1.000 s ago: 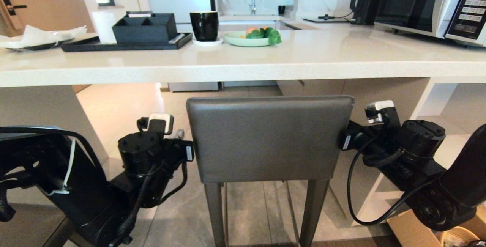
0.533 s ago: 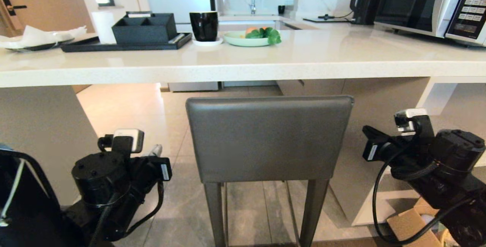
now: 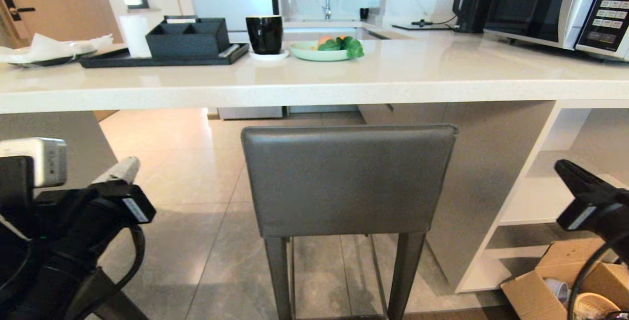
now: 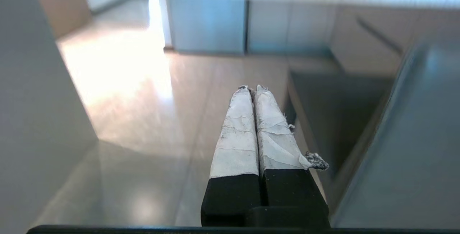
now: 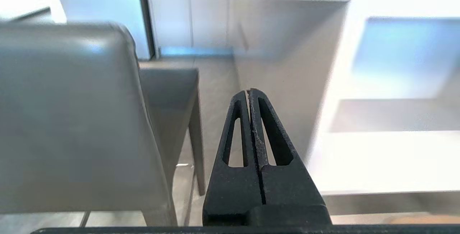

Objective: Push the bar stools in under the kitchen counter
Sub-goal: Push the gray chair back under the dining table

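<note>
One bar stool [image 3: 349, 180] in dark grey leather stands in the middle of the head view. Its low backrest sits just below the front edge of the white speckled kitchen counter [image 3: 314, 91], and its seat reaches in under the slab. My left gripper [image 3: 127, 165] is shut and empty at the lower left, well clear of the backrest. In the left wrist view the taped tips of the left gripper [image 4: 252, 88] point past the stool [image 4: 413, 147]. My right gripper [image 3: 565, 167] is shut and empty at the lower right; in its wrist view the right gripper [image 5: 248, 91] lies beside the stool [image 5: 68, 111].
On the counter stand a microwave [image 3: 560, 5], a kettle [image 3: 474, 3], a black cup [image 3: 264, 34], a green plate of vegetables [image 3: 324, 48] and a black tray [image 3: 162, 57]. A grey side panel [image 3: 49, 138] is at left, white shelves [image 3: 565, 202] and a cardboard box [image 3: 540, 290] at right.
Both arms have drawn back from the sides of the backrest, outward and up toward the left and right edges of the head view. The stool has stayed where it was.
</note>
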You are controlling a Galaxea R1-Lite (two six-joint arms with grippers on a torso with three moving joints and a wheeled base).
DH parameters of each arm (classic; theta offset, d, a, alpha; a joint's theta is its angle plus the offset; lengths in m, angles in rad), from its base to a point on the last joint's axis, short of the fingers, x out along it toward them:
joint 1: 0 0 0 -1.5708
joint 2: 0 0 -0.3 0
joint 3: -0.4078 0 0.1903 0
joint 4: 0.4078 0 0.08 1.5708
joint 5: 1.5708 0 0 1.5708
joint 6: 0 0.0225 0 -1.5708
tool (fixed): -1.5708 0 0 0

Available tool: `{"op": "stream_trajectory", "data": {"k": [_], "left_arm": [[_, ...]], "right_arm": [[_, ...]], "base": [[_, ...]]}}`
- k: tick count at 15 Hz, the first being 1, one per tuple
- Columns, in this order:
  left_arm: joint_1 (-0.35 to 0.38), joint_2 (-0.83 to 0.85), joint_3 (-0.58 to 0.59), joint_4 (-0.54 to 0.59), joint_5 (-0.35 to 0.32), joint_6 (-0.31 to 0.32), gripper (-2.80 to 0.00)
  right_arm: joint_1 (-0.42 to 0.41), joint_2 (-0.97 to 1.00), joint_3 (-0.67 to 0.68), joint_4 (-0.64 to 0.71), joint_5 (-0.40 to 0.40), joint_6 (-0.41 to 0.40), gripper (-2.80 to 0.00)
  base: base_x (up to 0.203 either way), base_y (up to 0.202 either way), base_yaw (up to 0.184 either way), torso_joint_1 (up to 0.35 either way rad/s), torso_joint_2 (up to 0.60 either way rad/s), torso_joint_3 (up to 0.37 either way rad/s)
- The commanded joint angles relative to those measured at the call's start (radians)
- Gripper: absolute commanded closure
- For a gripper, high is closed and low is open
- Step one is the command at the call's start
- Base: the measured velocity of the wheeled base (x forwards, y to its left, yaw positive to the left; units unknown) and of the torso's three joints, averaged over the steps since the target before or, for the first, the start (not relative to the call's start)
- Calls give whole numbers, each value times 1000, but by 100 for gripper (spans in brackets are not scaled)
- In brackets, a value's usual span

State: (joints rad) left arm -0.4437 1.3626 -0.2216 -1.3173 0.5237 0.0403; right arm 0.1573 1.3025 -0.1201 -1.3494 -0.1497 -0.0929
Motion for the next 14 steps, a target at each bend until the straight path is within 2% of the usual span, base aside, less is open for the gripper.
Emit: {"op": "stream_trajectory", "data": {"k": [1,3,6,9,11,13,14], "left_arm": [[37,-224,-7,82,10,9,0],[95,-303,-2,115,15,32,0],[211,-408,-2,131,13,67,0],[237,-514,34,130,3,73,0],[277,-591,76,132,-7,84,0],[295,-691,112,163,-63,119,0],[299,-749,121,204,-92,137,0]], "right_arm": [[0,-347,14,203,-11,-9,0],[-20,-539,3,436,-20,-15,0],[-78,-723,-10,643,-28,-25,0],[-125,-920,-72,887,-29,-30,0],[-140,-1076,-146,1130,-27,-34,0],[-147,-1211,-222,1376,-27,-35,0],[-150,-1249,-241,1435,-28,-36,0]], "base": [[0,0,0,0,0,0],[0,0,0,0,0,0],[0,0,0,0,0,0],[0,0,0,0,0,0],[0,0,0,0,0,0],[0,0,0,0,0,0],[0,0,0,0,0,0]]}}
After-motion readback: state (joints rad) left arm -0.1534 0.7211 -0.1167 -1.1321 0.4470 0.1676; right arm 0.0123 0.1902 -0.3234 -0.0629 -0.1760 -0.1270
